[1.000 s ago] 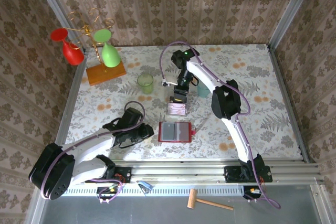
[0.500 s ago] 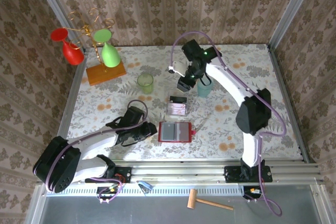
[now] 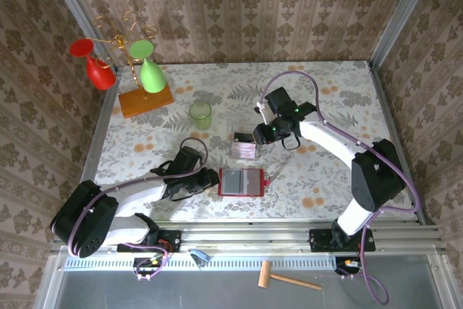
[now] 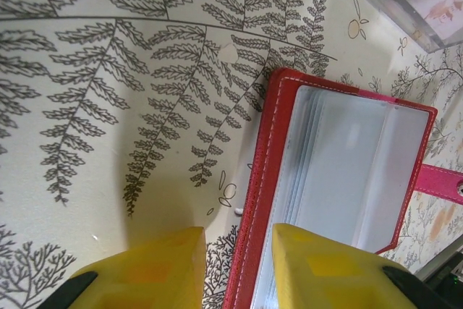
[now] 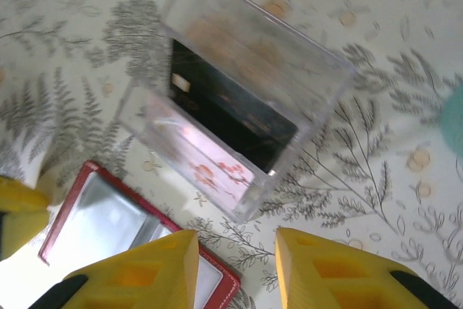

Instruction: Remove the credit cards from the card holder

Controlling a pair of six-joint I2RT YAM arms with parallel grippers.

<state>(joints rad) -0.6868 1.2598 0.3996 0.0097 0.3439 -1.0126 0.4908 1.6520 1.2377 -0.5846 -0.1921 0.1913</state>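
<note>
The red card holder [image 3: 241,182] lies open and flat on the table, its greyish clear pockets [image 4: 347,171] facing up. Just behind it stands a clear box [image 3: 244,147] that contains the credit cards, one dark [image 5: 231,110] and one pale pink-white [image 5: 206,161]. My left gripper [image 4: 239,269] is open and low at the holder's left edge [image 3: 219,182]. The red stitched edge runs between its yellow fingers, one over the table, one over the pockets. My right gripper [image 5: 235,265] is open and empty, hovering by the box's right side [image 3: 257,137].
A green cup [image 3: 200,114] stands left of the box and a teal cup [image 5: 456,128] sits to its right. An orange wooden base [image 3: 147,99] with a rack of red and green goblets is at the back left. A wooden mallet [image 3: 289,278] lies beyond the front rail.
The right arm has swung from behind the clear box round to its right side and come higher. The left gripper has crept a little closer to the holder's left edge.
</note>
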